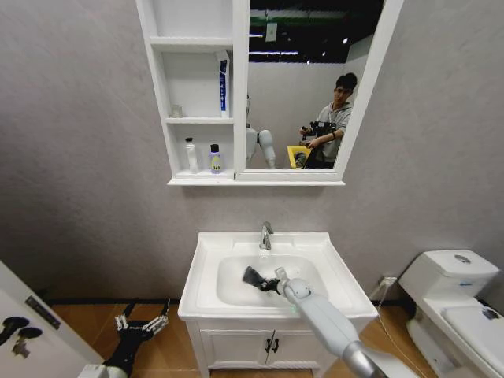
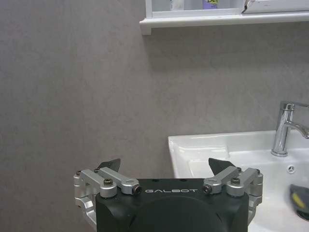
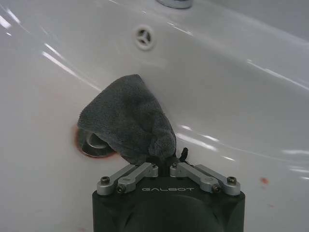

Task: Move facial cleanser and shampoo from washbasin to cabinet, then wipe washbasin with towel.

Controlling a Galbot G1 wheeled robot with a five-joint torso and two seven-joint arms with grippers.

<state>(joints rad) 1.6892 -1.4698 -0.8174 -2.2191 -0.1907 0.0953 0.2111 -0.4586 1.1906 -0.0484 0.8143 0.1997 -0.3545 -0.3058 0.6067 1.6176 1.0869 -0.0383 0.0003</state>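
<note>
**Grey cloth down in the white bowl**

Pinched tight by one end in the right gripper [image 3: 163,162], jaws closed all the way on the towel [image 3: 128,116]. Held that way so the loose end can hang out in front and rub the bowl. Pressed low inside the washbasin [image 1: 206,299], in the middle of the bowl, on the near side of the tap [image 1: 266,235]. Draped over part of the reddish drain [image 3: 91,145], touching the wet white wall beside it. Reached in from the near right, arm slanted so the cloth meets the bottom.

Parked low on the left, near the floor beside the washbasin: the left gripper [image 1: 142,321], jaws wide open, holding nothing. Kept out of the way, most likely.

Up on the cabinet [image 1: 236,94], two small bottles [image 1: 215,158] side by side on the lowest shelf and a tube [image 1: 224,85] on the shelf above. Probably the moving part done, and the wiping part going on now.
</note>
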